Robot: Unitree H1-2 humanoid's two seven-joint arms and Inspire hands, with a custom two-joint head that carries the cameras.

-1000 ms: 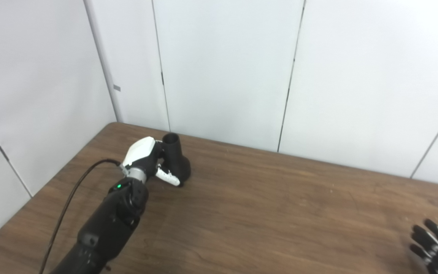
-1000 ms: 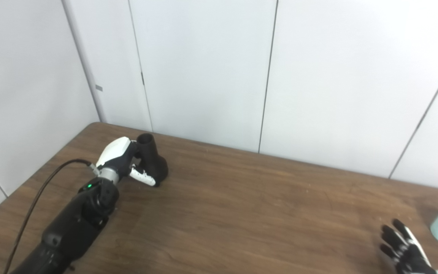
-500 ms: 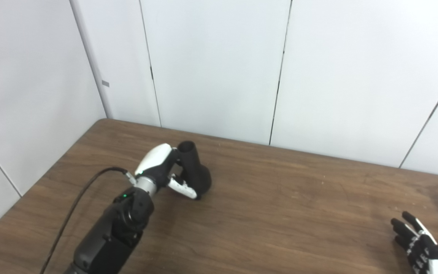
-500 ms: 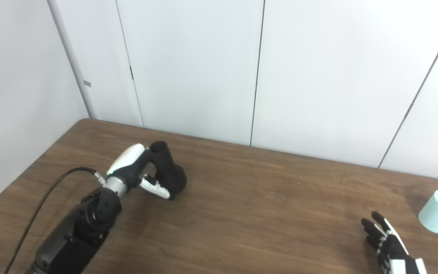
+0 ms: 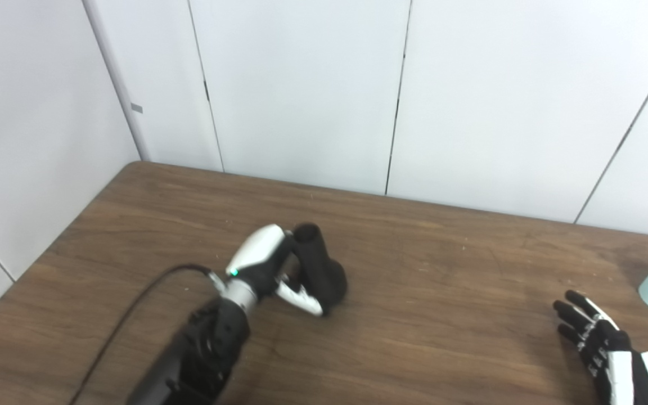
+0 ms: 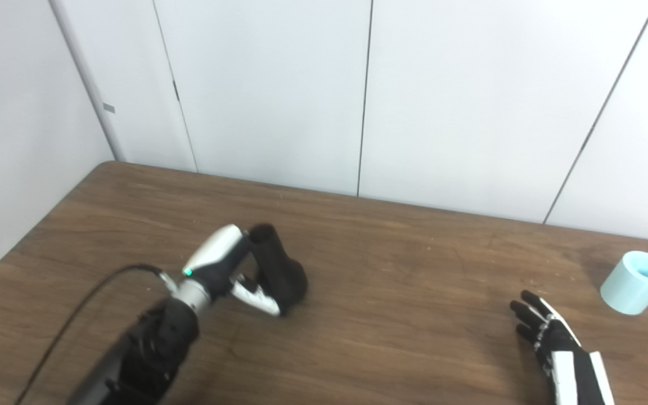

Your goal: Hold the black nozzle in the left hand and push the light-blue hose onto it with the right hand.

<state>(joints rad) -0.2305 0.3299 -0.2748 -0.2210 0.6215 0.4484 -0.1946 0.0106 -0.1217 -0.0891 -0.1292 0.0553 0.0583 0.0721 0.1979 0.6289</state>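
The black nozzle (image 5: 320,268) stands with its narrow open mouth up and its wide base down, left of the table's middle. My left hand (image 5: 265,266) is shut on it from the left, with the thumb across its lower front. A short light-blue hose piece (image 6: 635,281) stands on end near the table's right edge. My right hand (image 6: 543,329) is open, fingers spread and empty, low at the right, a short way left of and nearer than the hose.
The brown wooden table (image 5: 442,292) meets white wall panels (image 5: 301,90) at its back and left edges. A black cable (image 5: 133,306) trails from my left wrist over the table's left part.
The camera has turned to the right and down. My left hand has brought the nozzle toward the table's middle. The right hand has barely moved, though more of it is in view.
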